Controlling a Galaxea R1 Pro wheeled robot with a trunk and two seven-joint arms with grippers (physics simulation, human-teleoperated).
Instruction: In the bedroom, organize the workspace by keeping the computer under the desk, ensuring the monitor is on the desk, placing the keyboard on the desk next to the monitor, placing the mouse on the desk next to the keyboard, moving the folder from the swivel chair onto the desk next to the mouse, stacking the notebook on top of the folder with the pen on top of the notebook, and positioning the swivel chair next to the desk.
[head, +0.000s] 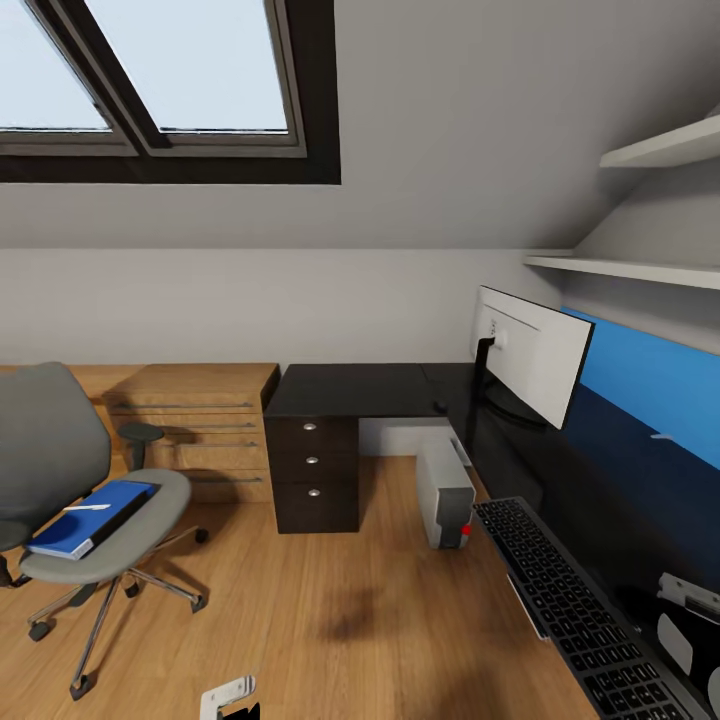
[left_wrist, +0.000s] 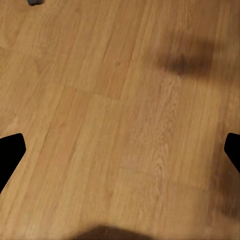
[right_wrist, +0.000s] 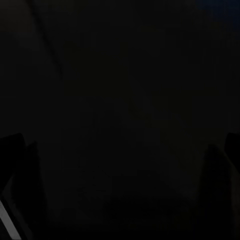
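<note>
Judging by looks, your folder (head: 88, 518) on the swivel chair (head: 60, 470) seat, well left of the desk (head: 350, 392), is thick, stiff, slick, so pinch its edge; left gripper (left_wrist: 120, 150) spread wide over floor, right gripper (right_wrist: 120, 150) likewise spread.

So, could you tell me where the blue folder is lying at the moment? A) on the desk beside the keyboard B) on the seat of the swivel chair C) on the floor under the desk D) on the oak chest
B: the folder lies flat on the chair seat, away from the desk.
</note>
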